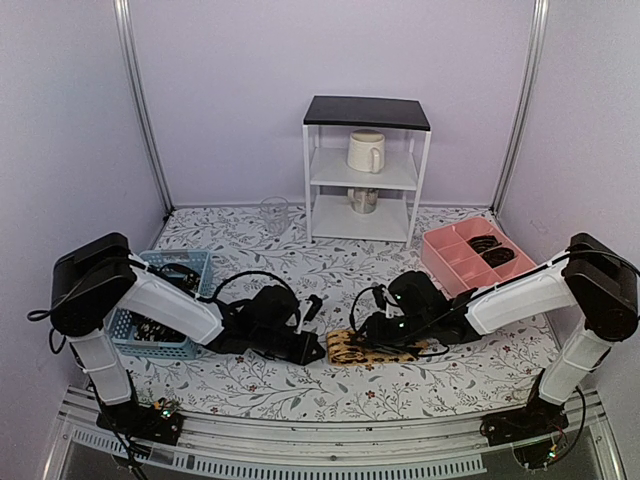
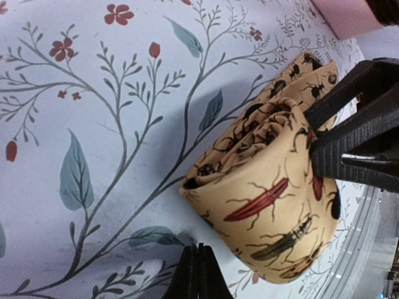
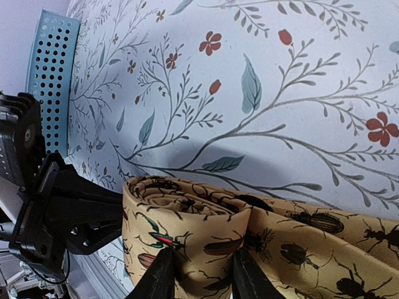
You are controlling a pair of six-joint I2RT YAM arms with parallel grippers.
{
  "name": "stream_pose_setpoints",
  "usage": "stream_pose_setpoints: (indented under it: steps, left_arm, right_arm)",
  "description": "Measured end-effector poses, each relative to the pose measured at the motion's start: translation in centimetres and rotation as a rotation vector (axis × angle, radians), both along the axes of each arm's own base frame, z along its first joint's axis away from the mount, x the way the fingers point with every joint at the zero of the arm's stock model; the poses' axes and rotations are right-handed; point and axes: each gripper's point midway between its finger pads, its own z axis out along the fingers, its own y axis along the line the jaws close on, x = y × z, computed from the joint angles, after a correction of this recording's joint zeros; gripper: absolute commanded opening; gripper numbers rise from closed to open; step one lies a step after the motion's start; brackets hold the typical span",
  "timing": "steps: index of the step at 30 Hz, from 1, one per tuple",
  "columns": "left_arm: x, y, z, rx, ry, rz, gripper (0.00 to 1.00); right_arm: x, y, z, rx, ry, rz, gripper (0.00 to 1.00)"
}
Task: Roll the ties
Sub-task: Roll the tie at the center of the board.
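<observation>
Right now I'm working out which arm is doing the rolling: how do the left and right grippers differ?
The left gripper has its fingers pressed together on nothing; the right gripper pinches the rolled end of the tie. The left gripper sits beside the roll, on the basket side; the right gripper comes in from the tray side. Both are black and low over the table.

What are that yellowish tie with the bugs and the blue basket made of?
The tie looks like soft, smooth fabric, maybe silk or polyester: it curls into rounded folds and bears printed insects. The basket looks like stiff matte plastic: even rows of round holes in its wall.
</observation>
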Motion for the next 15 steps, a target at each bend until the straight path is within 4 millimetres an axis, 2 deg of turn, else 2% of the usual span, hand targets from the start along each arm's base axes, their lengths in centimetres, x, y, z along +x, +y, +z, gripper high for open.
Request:
stream_pose_setpoints:
  steps: [7, 15]
  left_arm:
    - [0.2, -1.2, 0.6, -0.027, 0.004, -0.018, 0.0]
    - [0.8, -2.4, 2.1, -0.058, -0.014, -0.03, 0.0]
  right_arm:
    - [0.0, -0.2, 0.1, -0.001, -0.006, -0.005, 0.32]
    - [0.0, -1.5, 0.1, -0.012, -0.02, -0.028, 0.32]
